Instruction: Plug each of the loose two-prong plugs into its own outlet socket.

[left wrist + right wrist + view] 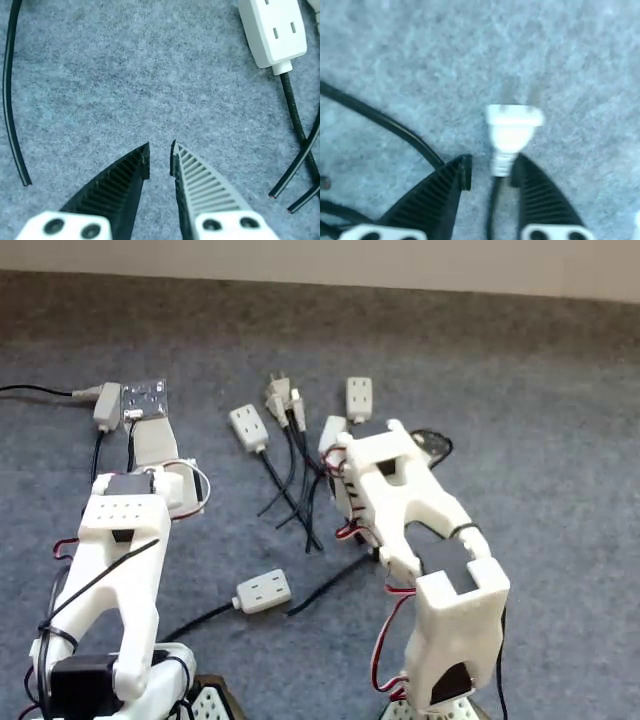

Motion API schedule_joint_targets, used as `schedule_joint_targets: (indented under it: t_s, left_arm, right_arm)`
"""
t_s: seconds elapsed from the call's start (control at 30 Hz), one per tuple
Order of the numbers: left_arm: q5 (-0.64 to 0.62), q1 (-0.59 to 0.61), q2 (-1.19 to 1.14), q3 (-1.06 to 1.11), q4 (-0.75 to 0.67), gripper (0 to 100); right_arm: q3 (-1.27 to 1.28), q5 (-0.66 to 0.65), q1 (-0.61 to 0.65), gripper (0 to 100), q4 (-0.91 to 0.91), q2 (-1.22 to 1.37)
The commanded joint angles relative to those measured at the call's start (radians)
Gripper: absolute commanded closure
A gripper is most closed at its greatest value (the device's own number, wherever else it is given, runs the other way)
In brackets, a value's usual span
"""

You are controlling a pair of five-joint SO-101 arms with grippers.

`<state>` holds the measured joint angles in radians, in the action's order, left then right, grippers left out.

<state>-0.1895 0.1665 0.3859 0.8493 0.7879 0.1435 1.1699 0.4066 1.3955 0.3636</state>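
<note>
The right tool (491, 171) sits with its jaws apart around the neck of a white two-prong plug (513, 125). The plug lies flat on the grey tabletop (570, 50), prongs pointing away from the tool. Its neck seems to touch one finger, though the blur leaves that uncertain. The left tool (159, 156) hangs slightly parted over the tabletop, gripping nothing, near a white outlet socket (272, 30) with its black cord (295, 115). A second outlet socket (264, 591) lies between the two arms.
</note>
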Motion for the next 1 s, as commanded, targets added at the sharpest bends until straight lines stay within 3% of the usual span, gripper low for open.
schedule_joint_targets:
  t_s: [0.0, 0.27, 0.33, 0.47, 0.7, 0.77, 0.97]
  left_arm:
    - [-0.003, 0.002, 0.024, -0.005, -0.018, 91]
    - [-0.003, 0.002, 0.024, -0.005, -0.018, 91]
    - [-0.003, 0.002, 0.024, -0.005, -0.018, 91]
    - [-0.003, 0.002, 0.024, -0.007, -0.018, 91]
    - [-0.003, 0.002, 0.024, -0.001, -0.040, 91]
    - [-0.003, 0.004, 0.022, 0.001, -0.060, 91]
    - [-0.002, 0.005, 0.024, 0.016, -0.068, 91]
  right_arm:
    - [-0.061, -0.060, -0.004, 97.4, 0.030, -0.012]
    - [-0.059, -0.118, -0.004, 97.3, 0.033, -0.013]
    - [-0.059, -0.315, -0.008, 97.3, 0.033, -0.013]
    - [-0.056, -0.830, -0.013, 97.3, 0.039, -0.013]
    - [-0.068, -1.452, -0.053, 97.8, 0.331, -0.018]
    - [-0.067, -1.562, -0.061, 99.5, 0.355, -0.028]
    - [-0.021, -1.645, -0.160, 99.1, 0.179, -0.259]
